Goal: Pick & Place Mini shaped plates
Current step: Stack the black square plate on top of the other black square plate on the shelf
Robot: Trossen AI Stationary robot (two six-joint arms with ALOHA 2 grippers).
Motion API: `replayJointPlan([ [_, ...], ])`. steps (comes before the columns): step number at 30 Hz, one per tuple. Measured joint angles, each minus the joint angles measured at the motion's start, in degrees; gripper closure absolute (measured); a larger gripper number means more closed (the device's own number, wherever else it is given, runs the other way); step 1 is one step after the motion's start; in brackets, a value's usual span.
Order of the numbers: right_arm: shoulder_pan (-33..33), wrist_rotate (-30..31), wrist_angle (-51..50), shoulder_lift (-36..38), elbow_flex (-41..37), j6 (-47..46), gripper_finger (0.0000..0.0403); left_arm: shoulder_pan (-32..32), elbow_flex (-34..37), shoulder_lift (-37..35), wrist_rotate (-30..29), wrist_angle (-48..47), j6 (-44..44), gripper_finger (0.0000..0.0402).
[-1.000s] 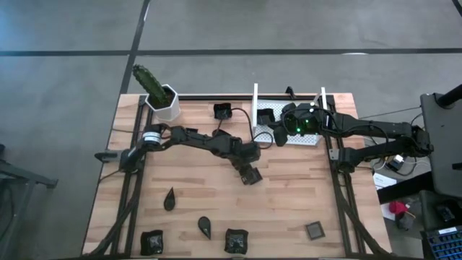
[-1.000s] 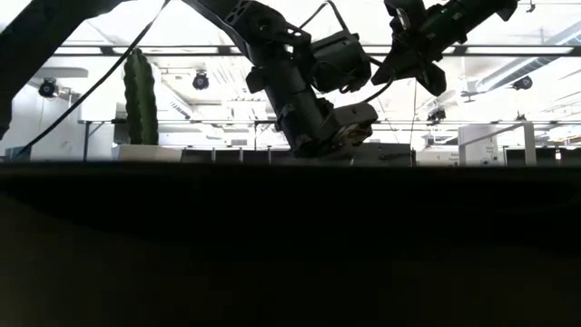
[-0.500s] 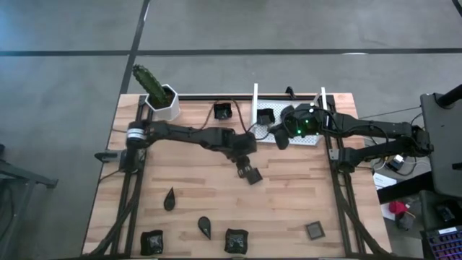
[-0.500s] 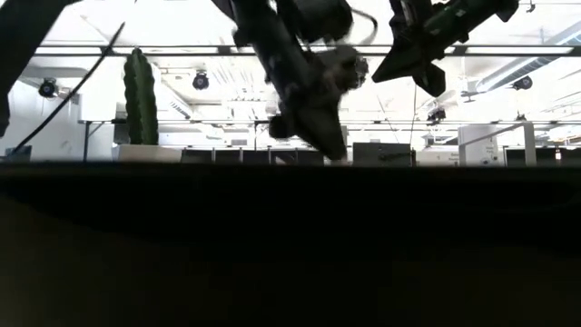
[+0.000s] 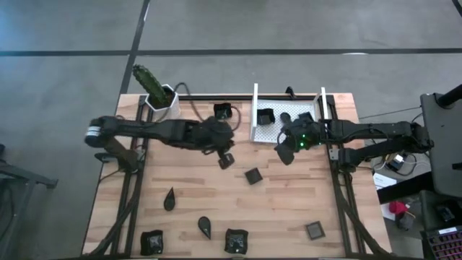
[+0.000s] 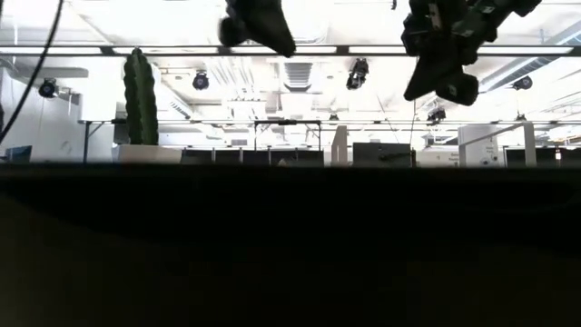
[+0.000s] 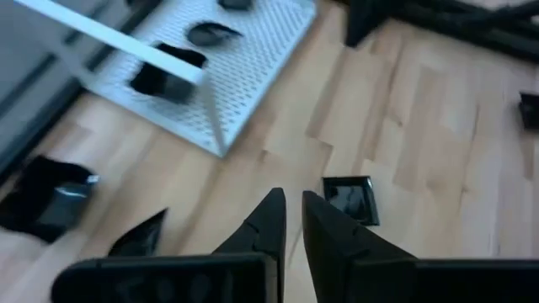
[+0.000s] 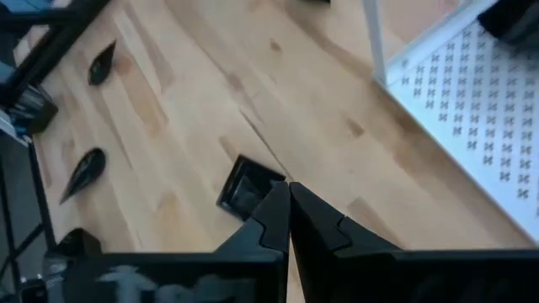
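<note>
We log the wooden bench (image 5: 289,209) with the mini shaped plates spread over it. One square plate (image 5: 253,175) lies alone mid-bench, bare wood on every side. Along the near edge sit two teardrop plates (image 5: 169,198) and (image 5: 206,227), and three square ones (image 5: 151,240), (image 5: 236,240), (image 5: 314,230). Another square plate (image 5: 222,111) rests near the far edge, beside the white perforated tray (image 5: 267,133), which holds further plates (image 5: 266,115).

We note the left gripper (image 5: 226,159) raised over the wood to the left of both the tray and the lone square plate, its jaws nearly closed and gripping nothing. The right gripper (image 5: 284,153) hangs off the tray's near edge, jaws pressed together, empty.

The white pot with cactus (image 5: 162,101) occupies the far left corner. The widest free stretch runs across the bench's middle and right.
</note>
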State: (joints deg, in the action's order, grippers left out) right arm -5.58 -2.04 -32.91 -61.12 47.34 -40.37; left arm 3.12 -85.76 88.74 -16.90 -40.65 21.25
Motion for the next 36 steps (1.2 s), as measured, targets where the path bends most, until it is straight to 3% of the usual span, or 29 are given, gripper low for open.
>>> replayJointPlan([
  [7, 1.73, -0.21, 0.09, -1.57, -0.53, -4.66, 0.0386, 1.89, 9.16, -9.51, -6.07, 1.99, 5.41, 0.0367],
  [15, 1.98, -2.05, 0.74, -9.39, -0.54, -12.03, 0.0326, 2.03, 17.08, -16.73, -7.28, 6.48, 7.47, 0.0368],
  [25, 2.75, -5.85, 9.47, -21.17, 0.59, -13.27, 0.0298, 2.03, 19.11, -19.01, -7.24, 7.51, 7.1, 0.0374],
  [36, 4.23, -7.5, 9.6, -30.38, 3.54, -14.72, 0.0301, 2.03, 19.29, -19.03, -7.22, 7.4, 3.91, 0.0372],
])
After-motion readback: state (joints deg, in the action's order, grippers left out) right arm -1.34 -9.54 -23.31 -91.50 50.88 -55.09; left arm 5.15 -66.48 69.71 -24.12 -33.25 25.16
